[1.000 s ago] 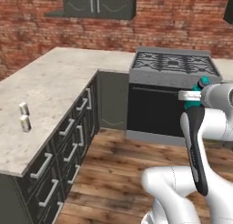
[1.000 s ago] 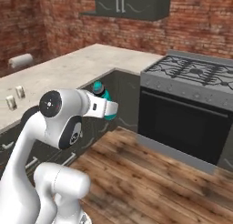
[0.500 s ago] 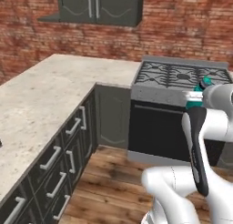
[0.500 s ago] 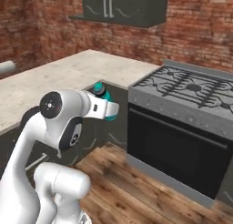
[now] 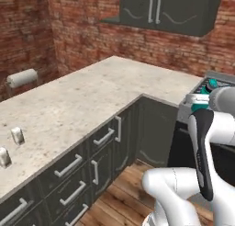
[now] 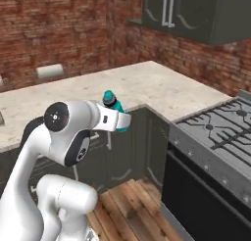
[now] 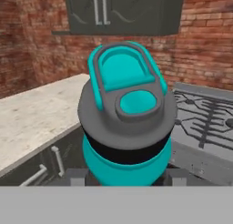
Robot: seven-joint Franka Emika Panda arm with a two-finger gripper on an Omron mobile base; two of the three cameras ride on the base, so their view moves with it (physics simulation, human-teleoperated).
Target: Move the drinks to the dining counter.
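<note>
Change: the whole view has swung since a second ago, so the base has turned; the stove now sits at the right edge and the long counter fills the left and middle, while the bottle keeps its place in the hand.
Meaning for the task: I judge this is the carrying step, with one drink on its way.
Gripper: the gripper (image 6: pixel 119 121) is clenched around the teal bottle (image 7: pixel 126 127), at the end of the white arm (image 6: pixel 66 132), in the air in front of the corner cabinets.
Bottle: tilted between the fingers, smooth teal plastic body, dark grey round cap with a teal oval loop and a teal button on top.
Bottle in the side views: its cap (image 5: pixel 210 84) shows just above the gripper.
Shakers: two small pale shakers stand on the long counter (image 5: pixel 92 101), near each other and well apart from the gripper.
Paper towel roll: a white cylinder (image 5: pixel 22 77) lies on its holder against the brick wall (image 5: pixel 27 32).
Counter surface: light speckled stone, flat, over dark grey drawers (image 5: pixel 69 167) with silver bar handles.
Stove: black iron grates (image 6: pixel 223 127) on a grey top, dark oven front below.
Floor: brown wooden planks (image 6: pixel 125 205).
Upper cabinet: dark grey doors (image 7: pixel 123 11) with straight thin handles.
Dining counter: I cannot tell where it is from here.
</note>
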